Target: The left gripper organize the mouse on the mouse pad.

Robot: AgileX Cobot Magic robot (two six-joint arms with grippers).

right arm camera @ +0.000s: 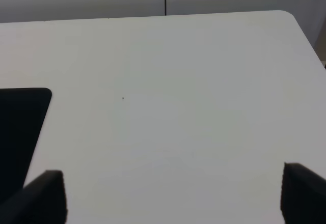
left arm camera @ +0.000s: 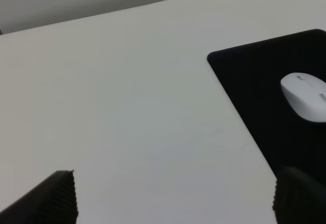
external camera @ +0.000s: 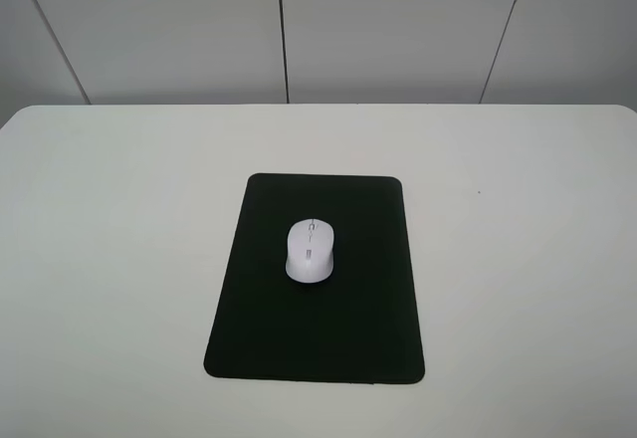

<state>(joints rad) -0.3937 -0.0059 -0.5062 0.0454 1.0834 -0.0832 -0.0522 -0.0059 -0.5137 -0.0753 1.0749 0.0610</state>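
Mouse centred on mouse pad, left gripper jaws spread wide, well apart from it

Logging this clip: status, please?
Left hand open, empty, off the pad. Right hand open, empty. Mouse on pad, near middle. Nothing in the way.

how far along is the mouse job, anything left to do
Looks done: the mouse lies on the mouse pad, well inside its edges. Nothing is in hand: the left end effector is open over the bare table beside the pad. Nothing visible remains.
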